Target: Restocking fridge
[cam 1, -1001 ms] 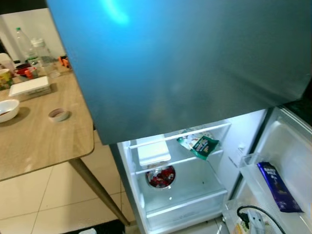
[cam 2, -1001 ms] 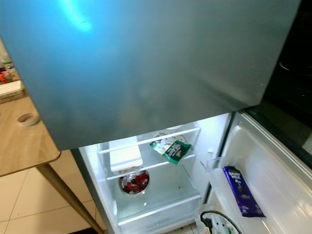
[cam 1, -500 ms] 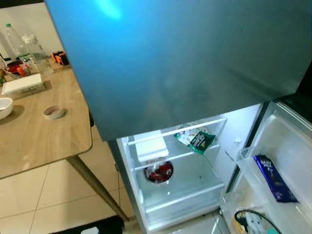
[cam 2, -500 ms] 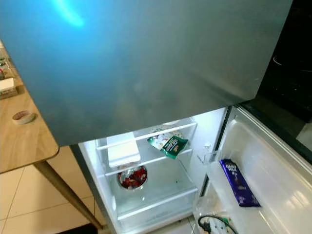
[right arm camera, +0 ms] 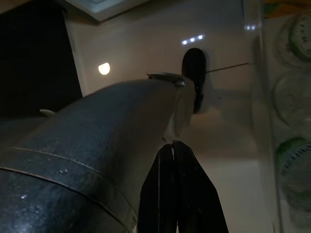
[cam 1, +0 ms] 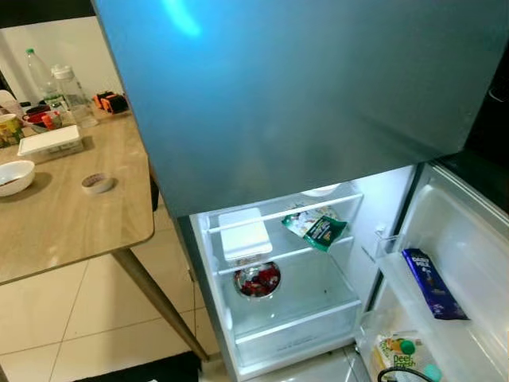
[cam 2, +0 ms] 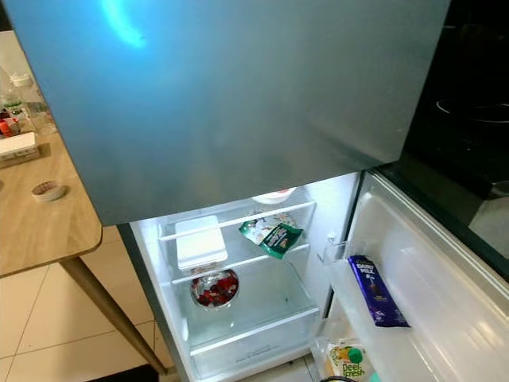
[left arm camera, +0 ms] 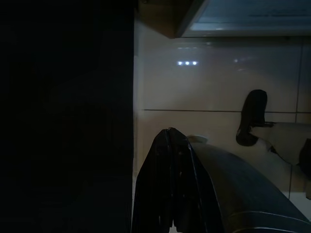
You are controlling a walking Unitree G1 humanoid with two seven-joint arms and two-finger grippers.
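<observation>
**A:** What is in front of you?

**B:** The fridge [cam 1: 302,111]. Its big upper door is closed and glossy, and the lower compartment stands open and lit, with the lower door [cam 2: 429,294] swung out to my right.

**A:** What's stocked inside?

**B:** On the upper shelf a white box [cam 1: 244,235] sits to the left, and a green snack packet [cam 1: 316,227] lies tilted over the shelf's front rail on the right. A white dish [cam 2: 274,195] shows just above the packet, at the back. Below the box, a round bowl of red food [cam 1: 257,280] rests on the next shelf. The bottom drawer [cam 1: 298,334] is closed.

**A:** And the door?

**B:** A purple chocolate bar [cam 2: 375,291] leans in the door rack. Lower down, in the bottom rack, there is a carton with green print [cam 2: 347,360].

**A:** Your tools?

**B:** Both arms hang down at my sides. My left tool [left arm camera: 171,138] is pressed together, its black fingers meeting at the tip over pale floor tiles, with a black floor mat beside it. My right tool [right arm camera: 173,148] is pressed together too, holding nothing, next to my dark leg.

**A:** Anything beside the fridge?

**B:** A wooden counter [cam 1: 71,231] on my left, carrying a white bowl [cam 1: 13,177], a roll of tape [cam 1: 97,183], a flat white box [cam 1: 49,141] and two clear bottles [cam 1: 60,83] at the far edge.
</observation>
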